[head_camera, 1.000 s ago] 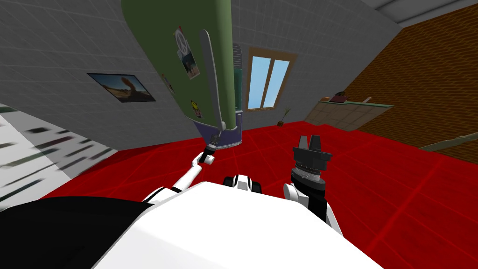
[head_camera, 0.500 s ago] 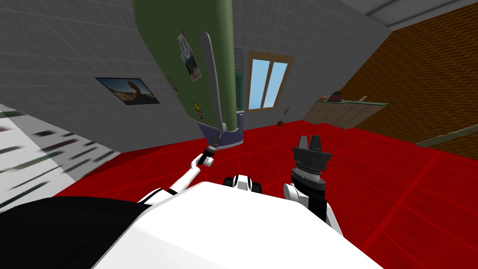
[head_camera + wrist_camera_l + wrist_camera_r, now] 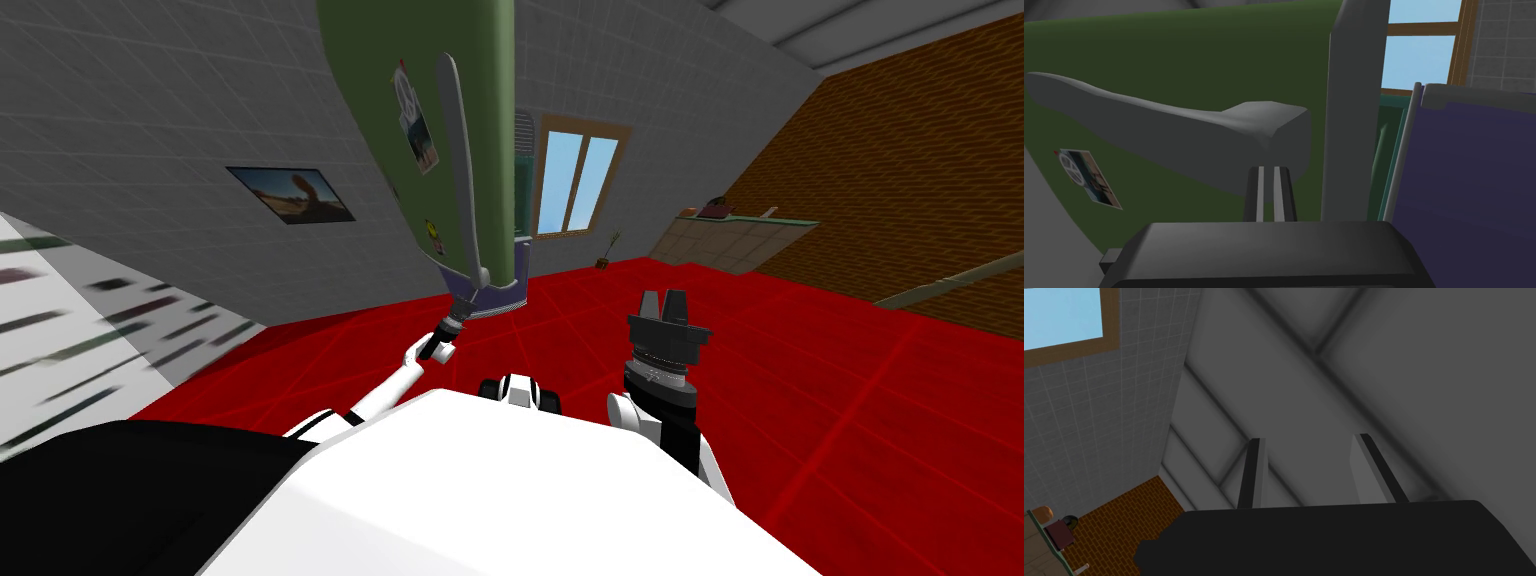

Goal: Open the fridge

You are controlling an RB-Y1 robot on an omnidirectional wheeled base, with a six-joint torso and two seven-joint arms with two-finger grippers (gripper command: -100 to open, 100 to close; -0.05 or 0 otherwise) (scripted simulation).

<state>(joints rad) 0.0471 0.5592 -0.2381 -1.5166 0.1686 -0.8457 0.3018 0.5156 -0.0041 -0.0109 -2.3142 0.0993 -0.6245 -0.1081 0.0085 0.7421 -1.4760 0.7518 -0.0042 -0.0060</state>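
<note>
The fridge's green door (image 3: 420,60) carries a long grey handle (image 3: 460,170) and a few stickers. My left gripper (image 3: 462,300) is at the handle's lower end. In the left wrist view its fingers (image 3: 1270,170) are shut together, their tips showing in front of the handle's thick end (image 3: 1264,130). The door (image 3: 1174,55) stands ajar: past its grey edge (image 3: 1354,100) a teal inside and a purple panel (image 3: 1474,175) show. My right gripper (image 3: 663,300) is held up in front of my chest, off the fridge, open and holding nothing (image 3: 1314,463).
A framed picture (image 3: 290,195) hangs on the grey wall left of the fridge. A window (image 3: 580,175) and a small plant (image 3: 607,250) lie behind it. A counter (image 3: 740,240) runs along the brick wall at right. Red floor (image 3: 800,400) spreads to the right.
In the head view the wall picture has slid slightly rightward, the counter slightly leftward. The door's green face looks narrower now, swung a little further out. My left gripper has stayed at the handle's end.
</note>
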